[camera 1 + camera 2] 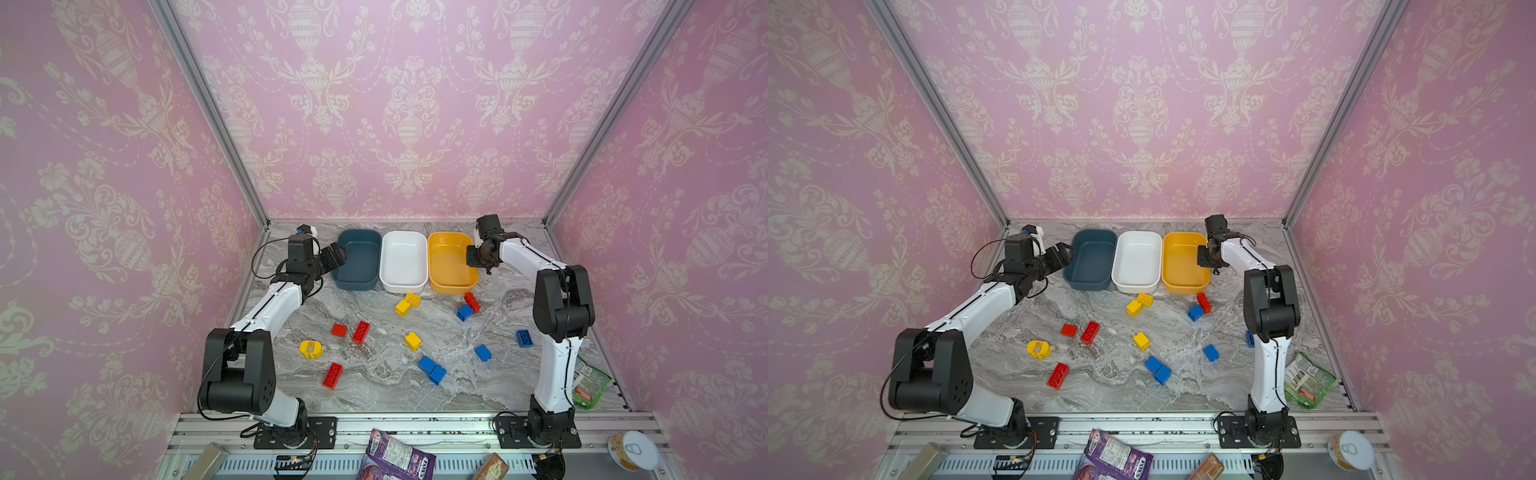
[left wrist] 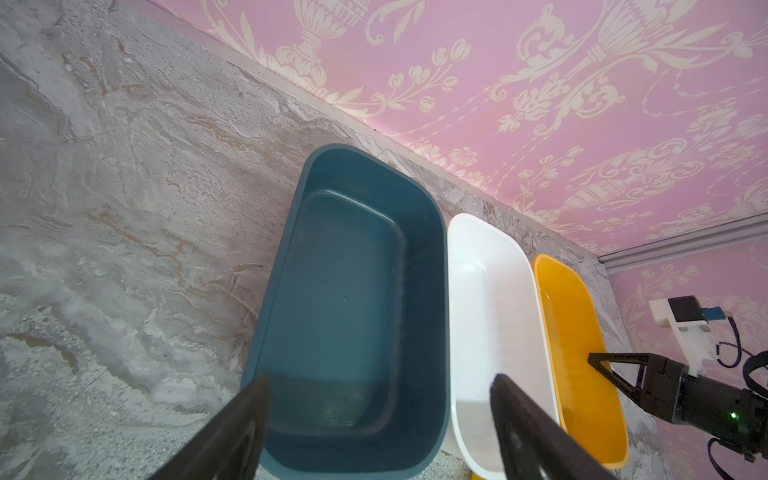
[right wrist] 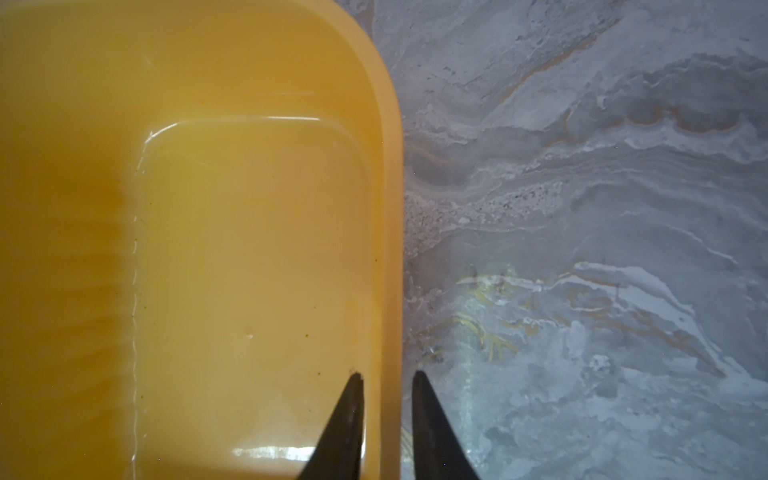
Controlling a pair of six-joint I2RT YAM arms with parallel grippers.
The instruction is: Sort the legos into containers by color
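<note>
Three containers stand in a row at the back: teal [image 1: 357, 284], white [image 1: 404, 286] and yellow [image 1: 451, 289], with nothing inside them. My left gripper [image 2: 380, 378] hangs open over the teal container's [image 2: 353, 291] near left end, nothing between its fingers. My right gripper [image 3: 386, 374] straddles the yellow container's [image 3: 249, 208] right rim, one finger inside and one outside, with narrow gaps to the wall. Legos lie loose on the marble: a yellow pair [image 1: 407, 304], red [image 1: 472, 301] and blue [image 1: 464, 312] bricks, two reds [image 1: 361, 332], a round yellow piece [image 1: 311, 349] and a blue pair [image 1: 432, 369].
A green snack packet [image 1: 590, 382] lies by the right arm's base. On the front rail lie a purple packet [image 1: 395, 457] and a tin can [image 1: 633, 451]. Pink walls close the back and sides. More bricks lie at front left [image 1: 332, 375] and right [image 1: 524, 338].
</note>
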